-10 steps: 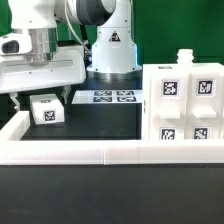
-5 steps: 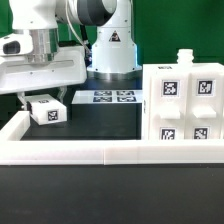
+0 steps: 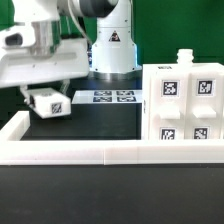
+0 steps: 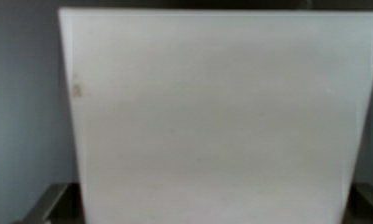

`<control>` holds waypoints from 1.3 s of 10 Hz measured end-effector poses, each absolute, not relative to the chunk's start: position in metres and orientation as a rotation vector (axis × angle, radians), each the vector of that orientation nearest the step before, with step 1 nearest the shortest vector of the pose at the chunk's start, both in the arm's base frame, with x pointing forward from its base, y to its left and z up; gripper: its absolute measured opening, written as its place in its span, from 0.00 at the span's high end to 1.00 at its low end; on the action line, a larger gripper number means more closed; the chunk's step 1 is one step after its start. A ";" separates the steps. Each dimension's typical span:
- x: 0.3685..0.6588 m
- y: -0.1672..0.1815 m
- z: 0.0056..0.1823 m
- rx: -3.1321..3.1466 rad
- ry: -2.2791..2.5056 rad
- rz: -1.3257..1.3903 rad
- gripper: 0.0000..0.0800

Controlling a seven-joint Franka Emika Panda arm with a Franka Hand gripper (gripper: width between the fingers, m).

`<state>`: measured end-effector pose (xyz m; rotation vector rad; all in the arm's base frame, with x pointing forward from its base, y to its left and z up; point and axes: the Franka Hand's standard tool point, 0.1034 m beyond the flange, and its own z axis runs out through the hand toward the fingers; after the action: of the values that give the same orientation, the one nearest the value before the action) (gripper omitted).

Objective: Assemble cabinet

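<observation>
My gripper (image 3: 46,97) is at the exterior view's left, shut on a small white cabinet block (image 3: 48,105) that carries a black-and-white tag. It holds the block a little above the black table, slightly tilted. In the wrist view the block (image 4: 218,110) fills nearly the whole picture, and my gripper (image 4: 209,212) shows only as dark fingers at its two lower corners. The large white cabinet body (image 3: 182,110), with several tags on its front, stands on the table at the exterior view's right, well apart from the block.
The marker board (image 3: 105,97) lies flat at the back middle, in front of the arm's base (image 3: 112,50). A low white rail (image 3: 100,152) borders the table's near edge and the left side. A small white knob (image 3: 183,58) sticks up from the body's top.
The gripper has risen with the block, which has come up off the table, shifted slightly to the exterior view's right and tilted. The cabinet body has not moved.
</observation>
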<state>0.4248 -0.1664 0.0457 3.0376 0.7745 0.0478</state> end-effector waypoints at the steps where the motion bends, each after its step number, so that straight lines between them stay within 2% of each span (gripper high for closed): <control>1: 0.428 -0.154 0.061 3.031 0.786 0.071 0.30; 4: 0.447 -0.111 0.100 3.059 0.721 0.107 0.30; 7: 0.471 -0.066 0.130 3.108 0.657 0.094 0.30; 10: 0.493 -0.034 0.142 3.118 0.580 0.107 0.30; 13: 0.490 -0.036 0.139 3.120 0.583 0.097 0.30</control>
<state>0.4901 -0.0358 0.1388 3.1196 0.5827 0.0974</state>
